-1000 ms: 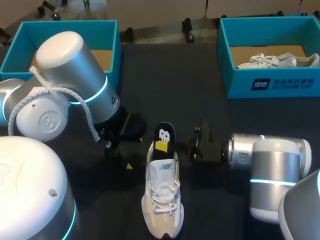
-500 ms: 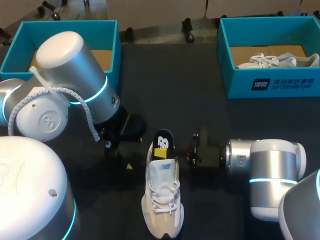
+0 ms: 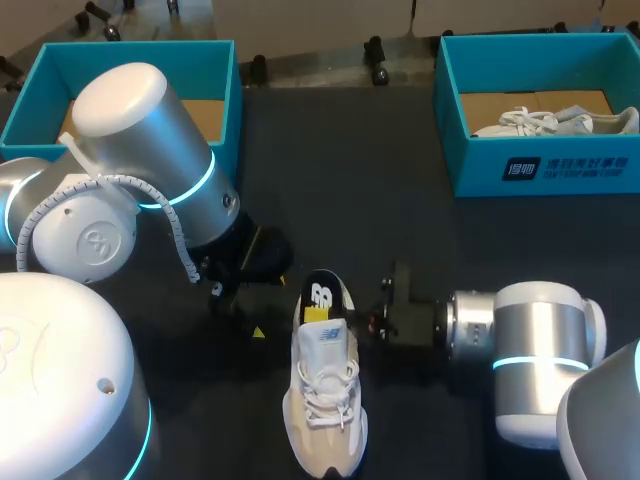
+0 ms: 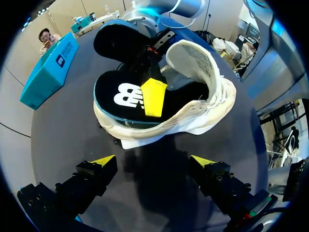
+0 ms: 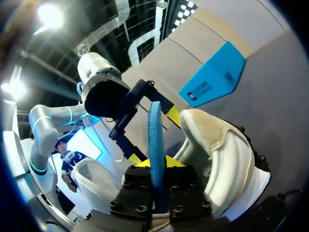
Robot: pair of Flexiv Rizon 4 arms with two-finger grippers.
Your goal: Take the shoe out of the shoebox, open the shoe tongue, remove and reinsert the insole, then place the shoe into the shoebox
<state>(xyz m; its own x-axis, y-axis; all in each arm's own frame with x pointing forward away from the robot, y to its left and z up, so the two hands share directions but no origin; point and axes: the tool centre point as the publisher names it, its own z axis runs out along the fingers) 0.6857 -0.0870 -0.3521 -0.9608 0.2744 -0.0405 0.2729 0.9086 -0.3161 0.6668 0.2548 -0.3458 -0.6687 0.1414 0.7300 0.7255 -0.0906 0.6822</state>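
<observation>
A white shoe (image 3: 325,400) lies on the dark table near its front middle, heel toward the back. A black insole (image 3: 322,294) with a white logo and blue underside stands partly inside the heel opening. My right gripper (image 3: 318,314) comes in from the right, shut on the insole. In the right wrist view the insole's blue edge (image 5: 155,135) stands upright between my right gripper (image 5: 161,163) fingers, next to the shoe's heel collar (image 5: 217,140). My left gripper (image 4: 153,162) is open just left of the shoe's heel, touching nothing; its insole (image 4: 120,94) faces it.
A teal shoebox (image 3: 540,165) at the back right holds another white shoe (image 3: 552,122). A second teal shoebox (image 3: 222,90) stands at the back left, behind my left arm (image 3: 140,170). Dark table surface lies open between the boxes.
My right gripper has moved left toward the shoe, and the insole has sunk lower into the heel opening. The left arm and shoe have stayed put.
</observation>
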